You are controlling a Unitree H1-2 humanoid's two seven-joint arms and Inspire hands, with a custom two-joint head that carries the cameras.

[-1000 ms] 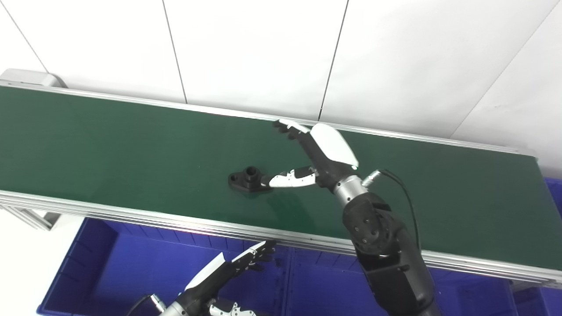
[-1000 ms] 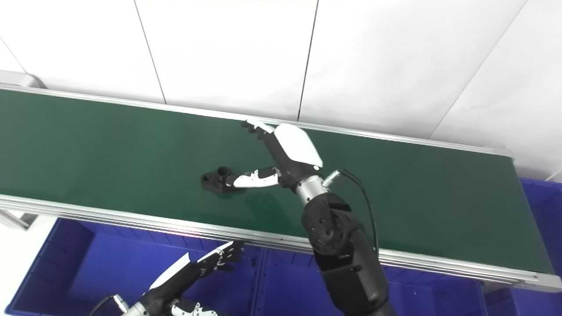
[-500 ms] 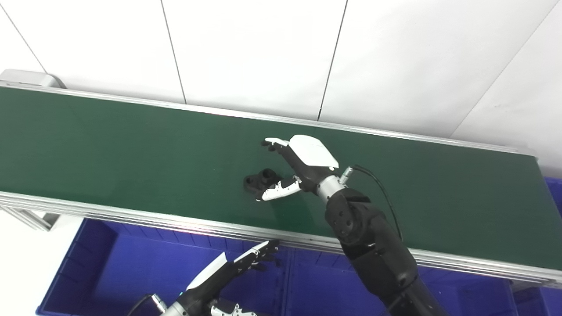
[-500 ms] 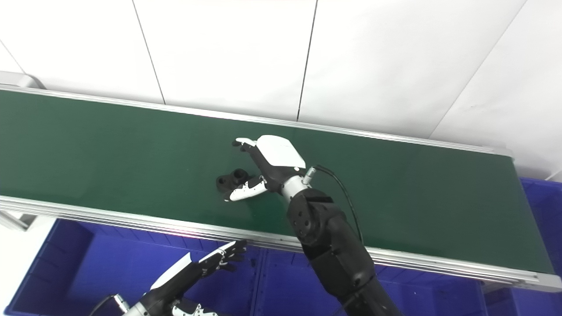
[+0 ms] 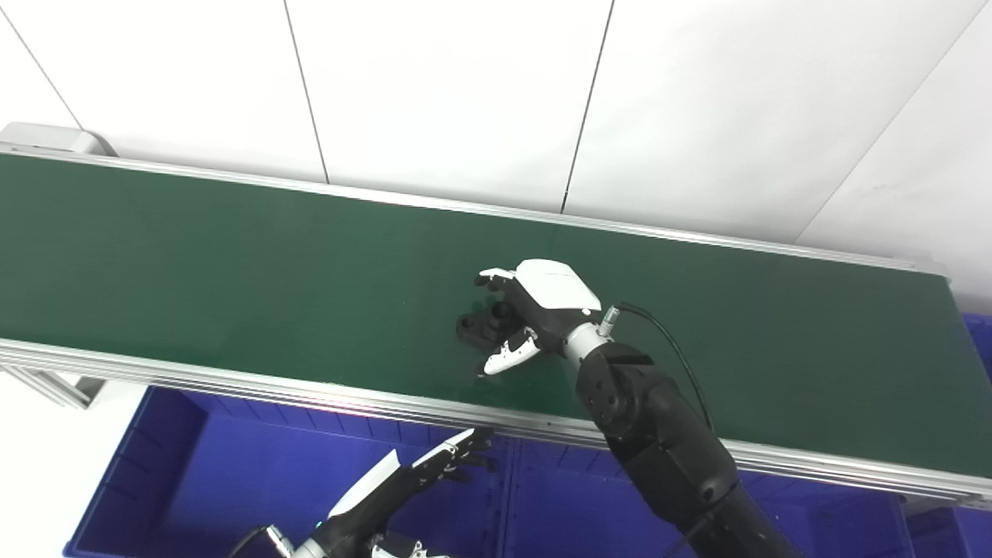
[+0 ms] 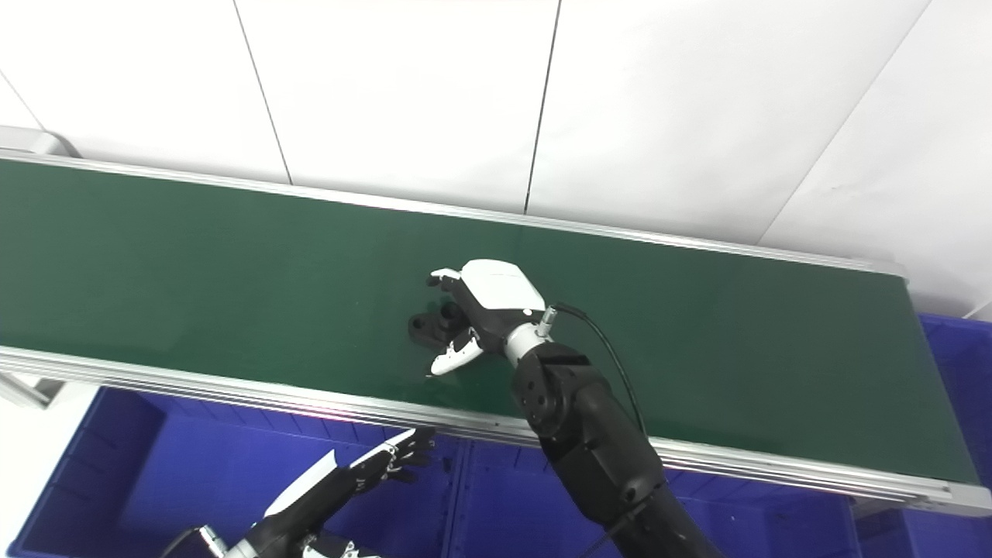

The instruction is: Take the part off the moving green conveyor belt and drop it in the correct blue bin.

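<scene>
Black part flat on green conveyor belt, long axis along belt, bored boss up. Right hand over it, fingers curled round, grip unclear. Left hand splayed above blue bin.

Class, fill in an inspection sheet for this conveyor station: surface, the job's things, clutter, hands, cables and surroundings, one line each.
Surface: green conveyor belt with metal side rails, running across the picture.
Job's things: black part lies on the belt; blue bins sit below the belt's near edge.
Clutter: nothing seen.
Hands: right hand is over the part, fingers curled around it; whether it grips yet cannot be told. Left hand hovers open over the bins, holding nothing.
Cables: black cable loops from the right wrist along the forearm.
Surroundings: white panelled wall behind the belt.
</scene>
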